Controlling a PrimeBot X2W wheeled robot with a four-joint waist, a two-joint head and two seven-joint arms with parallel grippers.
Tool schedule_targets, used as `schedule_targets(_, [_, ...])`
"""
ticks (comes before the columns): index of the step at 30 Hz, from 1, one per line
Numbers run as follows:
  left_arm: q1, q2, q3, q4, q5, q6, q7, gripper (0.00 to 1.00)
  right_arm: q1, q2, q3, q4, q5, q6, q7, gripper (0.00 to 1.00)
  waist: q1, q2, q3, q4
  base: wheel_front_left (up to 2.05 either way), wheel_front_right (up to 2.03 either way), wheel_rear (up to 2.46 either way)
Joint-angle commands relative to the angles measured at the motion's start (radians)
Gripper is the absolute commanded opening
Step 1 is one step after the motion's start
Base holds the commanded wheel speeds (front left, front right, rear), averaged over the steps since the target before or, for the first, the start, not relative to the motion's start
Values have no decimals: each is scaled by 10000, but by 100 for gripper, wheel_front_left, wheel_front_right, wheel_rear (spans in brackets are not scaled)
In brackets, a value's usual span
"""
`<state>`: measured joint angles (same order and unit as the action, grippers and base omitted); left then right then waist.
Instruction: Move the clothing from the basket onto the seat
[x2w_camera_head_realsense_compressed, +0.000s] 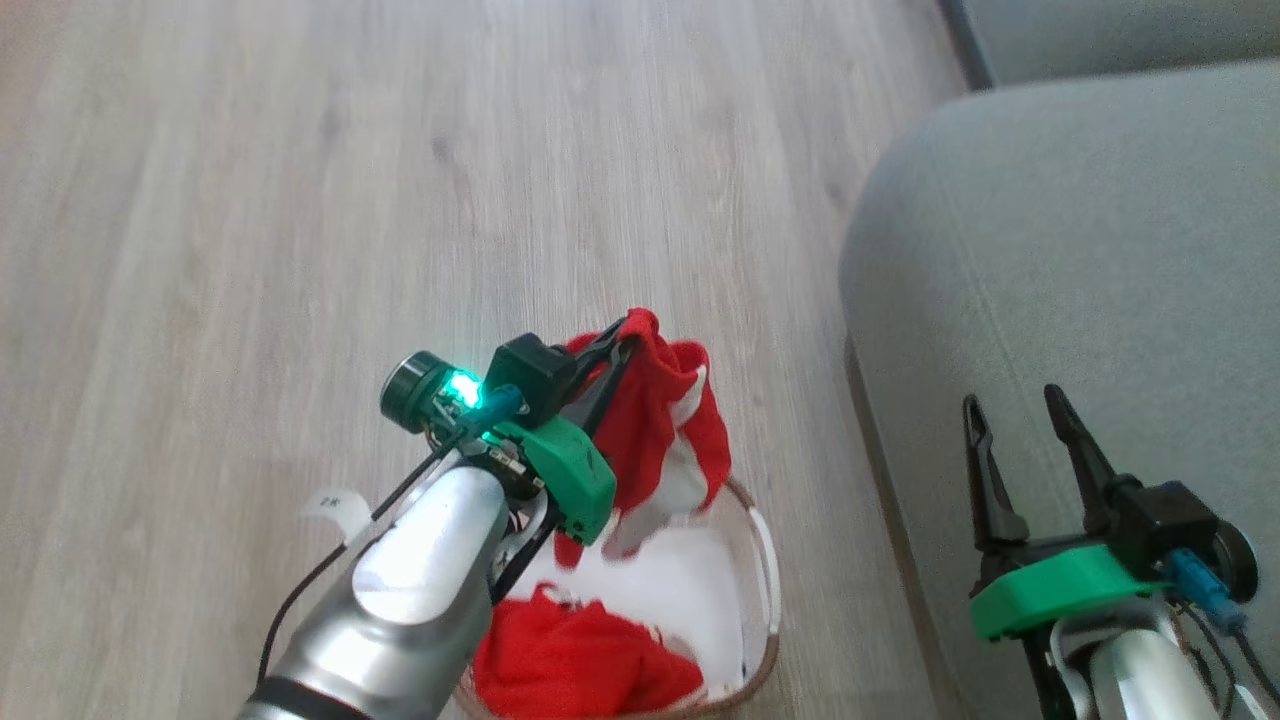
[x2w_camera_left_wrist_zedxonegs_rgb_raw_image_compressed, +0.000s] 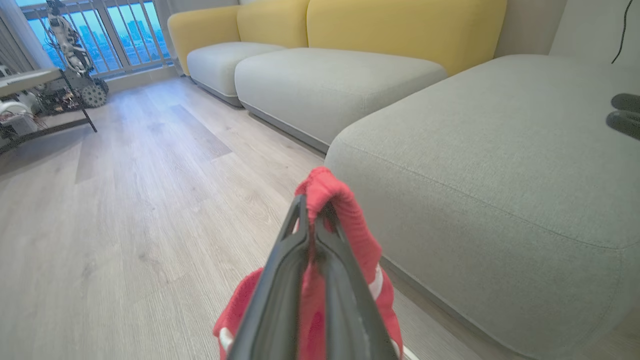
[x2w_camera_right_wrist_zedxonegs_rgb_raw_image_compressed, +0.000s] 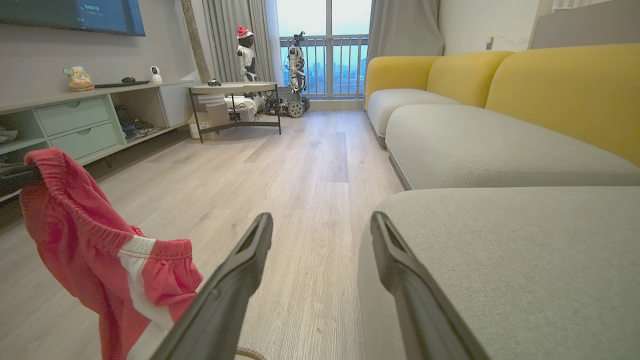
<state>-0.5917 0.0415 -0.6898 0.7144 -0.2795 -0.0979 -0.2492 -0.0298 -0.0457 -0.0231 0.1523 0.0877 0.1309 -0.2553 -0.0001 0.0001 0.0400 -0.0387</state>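
Note:
My left gripper (x2w_camera_head_realsense_compressed: 622, 335) is shut on a red garment with white panels (x2w_camera_head_realsense_compressed: 660, 440), which hangs from its fingertips above the cream basket (x2w_camera_head_realsense_compressed: 768, 570). In the left wrist view the red cloth (x2w_camera_left_wrist_zedxonegs_rgb_raw_image_compressed: 330, 200) bunches over the closed fingers (x2w_camera_left_wrist_zedxonegs_rgb_raw_image_compressed: 300, 250). A second red garment (x2w_camera_head_realsense_compressed: 580, 660) lies in the basket on its white bottom. The grey-green seat (x2w_camera_head_realsense_compressed: 1080, 260) lies to the right of the basket. My right gripper (x2w_camera_head_realsense_compressed: 1015, 410) stands open over the seat's near edge, holding nothing. The right wrist view has the hanging garment (x2w_camera_right_wrist_zedxonegs_rgb_raw_image_compressed: 100, 250) at its left.
Pale wood floor (x2w_camera_head_realsense_compressed: 300, 200) stretches left and ahead of the basket. Further grey cushions with yellow backs (x2w_camera_left_wrist_zedxonegs_rgb_raw_image_compressed: 340, 75) continue the sofa. A low side table (x2w_camera_right_wrist_zedxonegs_rgb_raw_image_compressed: 235, 105), a wall shelf unit (x2w_camera_right_wrist_zedxonegs_rgb_raw_image_compressed: 75, 125) and other robots by the window (x2w_camera_right_wrist_zedxonegs_rgb_raw_image_compressed: 295, 70) stand far off.

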Motion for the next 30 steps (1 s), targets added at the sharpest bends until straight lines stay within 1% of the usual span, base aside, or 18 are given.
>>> schedule_targets(1, [-622, 90, 355, -349, -81, -45, -117, 0, -213, -45, 289, -275, 10, -2, -65, 100, 1, -1, -845, 144, 0, 0, 0])
schedule_targets(8, [-1507, 89, 319, -531, -261, -105, 86, 0, -42, -45, 815, -115, 105, -2, -65, 100, 1, -1, -1445, 366, 0, 0, 0])
schedule_targets(14, [-2121, 88, 187, -886, -565, 8, 262, 0, 2, -45, 1500, -14, 351, -2, -65, 100, 1, -1, -1700, 519, 0, 0, 0])
schedule_targets(19, [-2492, 88, -59, -1195, -951, 161, 327, 0, -373, -45, 2224, 237, 320, -2, -65, 100, 1, -1, -1779, 597, 0, 0, 0])
schedule_targets(26, [-2976, 88, -423, -1318, -1399, 419, 346, 0, -1363, -45, 2926, 1459, 61, -2, -65, 100, 1, -1, -1844, 707, 0, 0, 0])
schedule_targets(30, [-3132, 88, -659, -1284, -1667, 516, 313, 0, -1782, -45, 3384, 2290, 574, -2, -65, 100, 1, -1, -1884, 822, 0, 0, 0])
